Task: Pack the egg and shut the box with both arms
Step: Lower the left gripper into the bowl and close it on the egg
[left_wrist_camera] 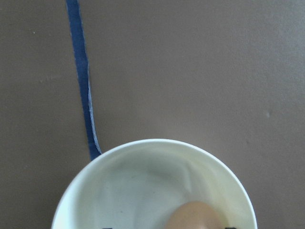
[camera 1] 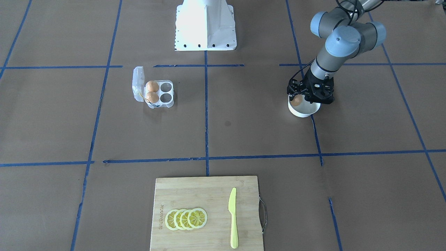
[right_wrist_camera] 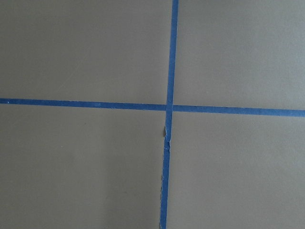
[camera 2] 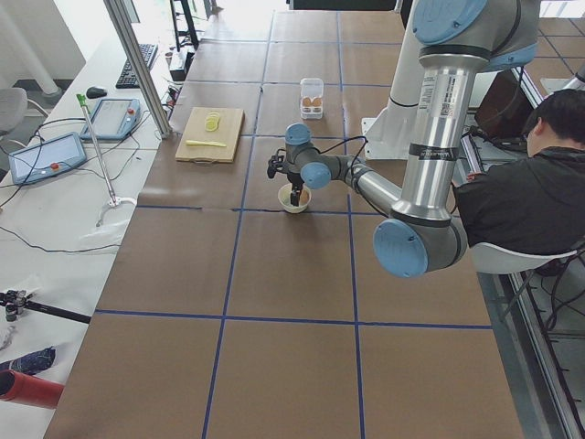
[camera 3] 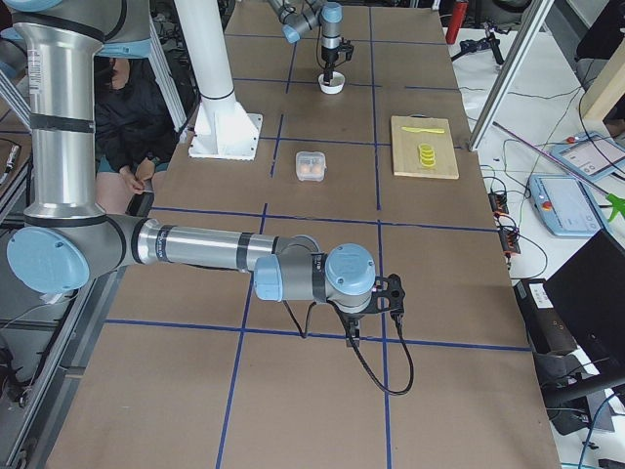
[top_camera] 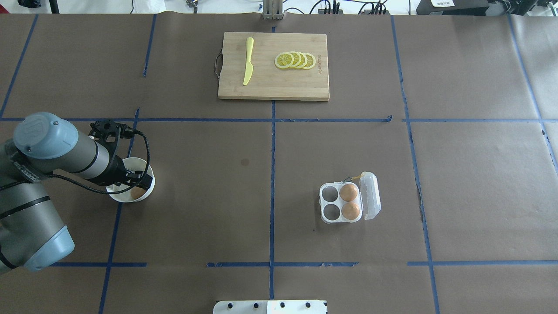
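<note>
White bowl (left_wrist_camera: 128,191) fills lower frame, cropped by bottom edge. Egg (left_wrist_camera: 194,217) inside, right of centre, partly cropped. Blue tape line (left_wrist_camera: 82,90) runs down brown table (left_wrist_camera: 200,71), ends at bowl rim.

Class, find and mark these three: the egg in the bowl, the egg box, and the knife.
egg (camera 1: 297,100): front-facing view, on its exposed side.
box (top_camera: 371,195): overhead view, on its open lid.
knife (top_camera: 248,61): overhead view, on its middle.
</note>
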